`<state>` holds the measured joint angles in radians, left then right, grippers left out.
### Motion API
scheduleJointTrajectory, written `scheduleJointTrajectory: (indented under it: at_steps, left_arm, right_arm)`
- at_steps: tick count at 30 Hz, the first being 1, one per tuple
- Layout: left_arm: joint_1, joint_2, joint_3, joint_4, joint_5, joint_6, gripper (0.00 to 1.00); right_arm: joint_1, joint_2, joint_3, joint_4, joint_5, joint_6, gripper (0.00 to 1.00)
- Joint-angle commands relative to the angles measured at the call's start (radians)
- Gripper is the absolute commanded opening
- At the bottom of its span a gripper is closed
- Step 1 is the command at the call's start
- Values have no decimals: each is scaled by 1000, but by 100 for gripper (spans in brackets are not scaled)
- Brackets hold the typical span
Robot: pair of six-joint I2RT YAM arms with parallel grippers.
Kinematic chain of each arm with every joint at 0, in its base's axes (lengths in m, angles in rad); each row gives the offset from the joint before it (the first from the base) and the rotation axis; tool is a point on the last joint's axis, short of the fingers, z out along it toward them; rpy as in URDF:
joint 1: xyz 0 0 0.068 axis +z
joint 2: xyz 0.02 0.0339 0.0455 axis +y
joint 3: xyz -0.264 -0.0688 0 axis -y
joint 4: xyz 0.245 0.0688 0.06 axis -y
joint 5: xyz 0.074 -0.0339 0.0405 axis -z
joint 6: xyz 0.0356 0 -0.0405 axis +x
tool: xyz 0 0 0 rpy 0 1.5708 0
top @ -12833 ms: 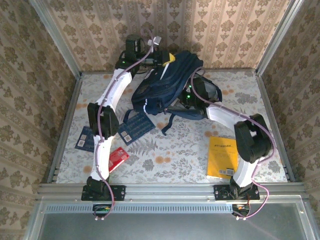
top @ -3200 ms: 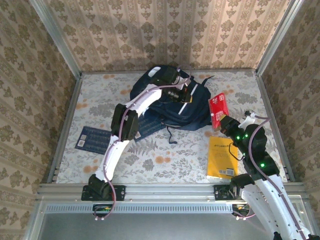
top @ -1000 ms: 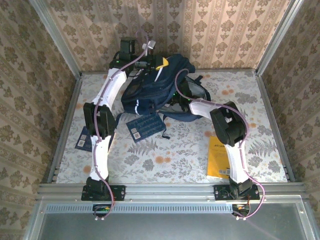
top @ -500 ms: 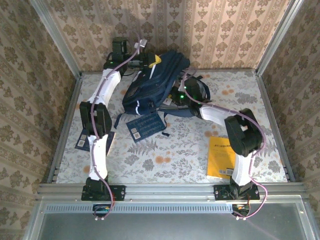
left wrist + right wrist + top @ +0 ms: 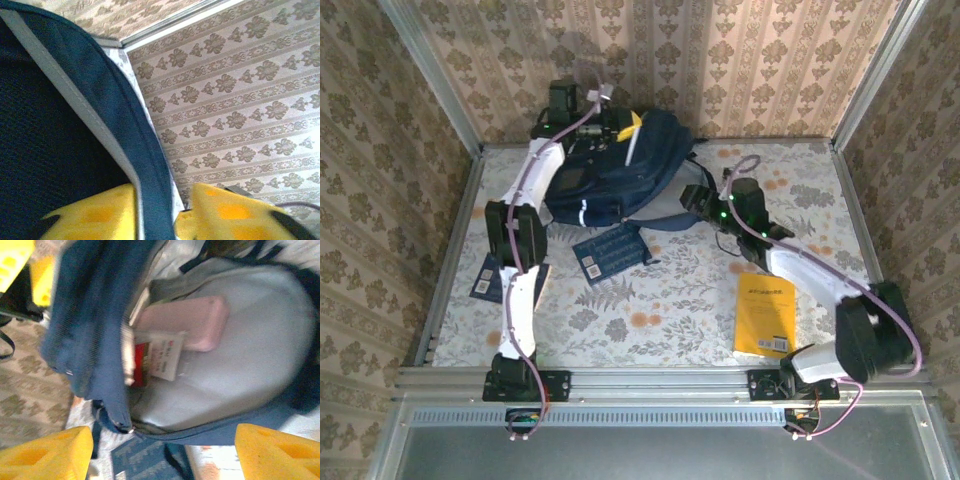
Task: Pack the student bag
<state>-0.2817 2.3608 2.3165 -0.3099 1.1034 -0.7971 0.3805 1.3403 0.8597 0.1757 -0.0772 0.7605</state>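
student bag (image 5: 610, 175) sits at far edge of tabletop (image 5: 670, 300), left of centre, mouth open. Left hand (image 5: 161, 192) straddles bag rim, can't tell if clenched. Right hand (image 5: 162, 445) released, empty, over the tabletop.

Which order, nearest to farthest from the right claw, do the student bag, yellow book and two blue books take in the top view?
From the right claw:
1. student bag, right beside it, at the back.
2. blue book, mid-table, in front of the bag.
3. yellow book, front right.
4. second blue book, far left.
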Motion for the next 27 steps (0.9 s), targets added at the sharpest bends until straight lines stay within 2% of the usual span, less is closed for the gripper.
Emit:
scheduleJointTrajectory:
  at_steps: [1, 3, 6, 8, 13, 17, 20, 24, 27]
  left_arm:
    - [-37, -9, 54, -78, -39, 112, 45]
    - [-40, -38, 19, -113, -66, 142, 49]
    - [-39, -155, -155, -81, -133, 152, 52]
    - [-38, -258, -297, -69, -216, 174, 53]
    - [-17, -541, -694, -66, -521, 178, 54]
    - [21, -719, -978, -30, -669, 129, 56]
    - [42, -763, -1126, 2, -672, 125, 58]
    - [40, -731, -1205, -70, -655, 177, 58]
    - [18, -727, -1241, -80, -686, 204, 58]
  right_arm:
    - [7, -140, -51, -123, 174, -55, 75]
    - [12, -212, -88, -136, 184, -81, 74]
    - [41, -291, -131, -158, 180, -108, 72]
    - [76, -316, -146, -181, 173, -128, 72]
    - [183, -314, -194, -193, 118, -177, 71]
    - [259, -306, -218, -196, 112, -219, 71]
    - [303, -282, -228, -206, 134, -251, 70]
    - [333, -261, -233, -235, 107, -259, 68]
    - [340, -254, -240, -251, 91, -272, 68]
